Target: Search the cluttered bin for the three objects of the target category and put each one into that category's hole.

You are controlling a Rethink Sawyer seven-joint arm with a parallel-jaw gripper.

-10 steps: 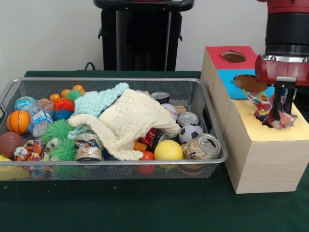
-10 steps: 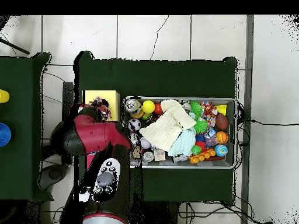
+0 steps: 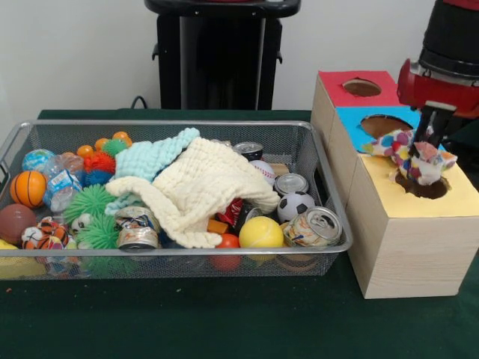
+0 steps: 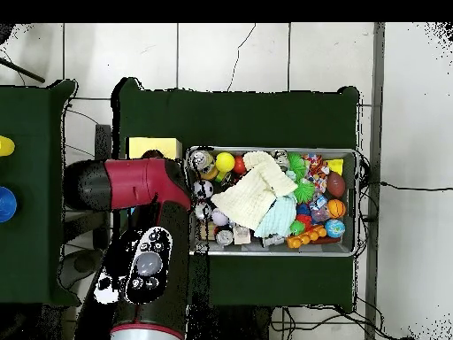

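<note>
A multicoloured patterned cloth (image 3: pixel 415 155), white with red, blue and yellow patches, is held crumpled over the dark round hole (image 3: pixel 423 187) in the yellow top of the wooden sorting box (image 3: pixel 404 239), part of it hanging over the box top beside the hole. The black gripper (image 3: pixel 428 133) of the red and black arm (image 4: pixel 142 190) is clenched on the cloth. The box also carries a blue section (image 3: pixel 359 127) and a red section (image 3: pixel 352 82), each with its own hole. Beside the box stands a silver wire-mesh bin (image 3: pixel 329 202) on the dark green worktop (image 3: pixel 224 321), crowded with a cream waffle cloth (image 3: pixel 202 187), a pale turquoise cloth (image 3: pixel 153 157), balls, spiky green toys and drink cans. A white wall stands behind; pale floor tiles surround the worktop in the overhead view. The front strip of the worktop is bare.
</note>
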